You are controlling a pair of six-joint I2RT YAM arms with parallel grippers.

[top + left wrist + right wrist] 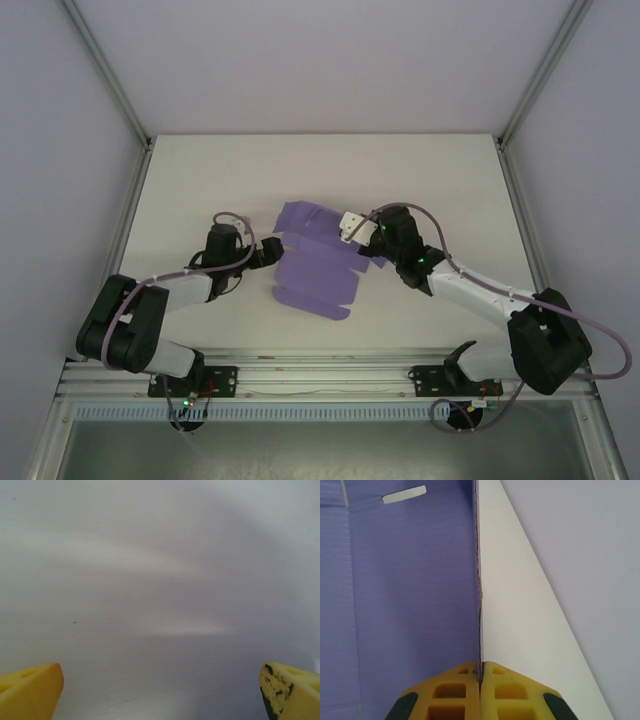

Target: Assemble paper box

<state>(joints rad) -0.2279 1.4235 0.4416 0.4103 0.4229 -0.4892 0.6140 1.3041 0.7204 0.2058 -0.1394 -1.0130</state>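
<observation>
There is one paper box, a matte lavender-purple die-cut sheet of thin card with several flaps. It is not yet folded into a box. Most of it lies flat near the middle of the white table. On its far right side one flap stands up off the surface and shows a white underside.

In the right wrist view that flap is seen edge-on as a thin vertical line, with the purple face to its left and the white face to its right. One narrow slot is cut through the purple face near the top.

The right gripper holds this raised flap. Its two yellow fingers are pressed together on the card's edge with no gap between them, and the right gripper is clamped on the raised free edge of the flap.

The left gripper sits just beside the sheet's left edge. From the overhead view it cannot be told whether it touches the card. In its own wrist view the left gripper has its two yellow fingertips spread wide apart at the lower corners. They hold nothing, and a plain pale surface lies between them.

Two black-and-white arms reach inward from their bases at the near edge of the table, one from each side. Two pale walls rise to the left and right of the table.
</observation>
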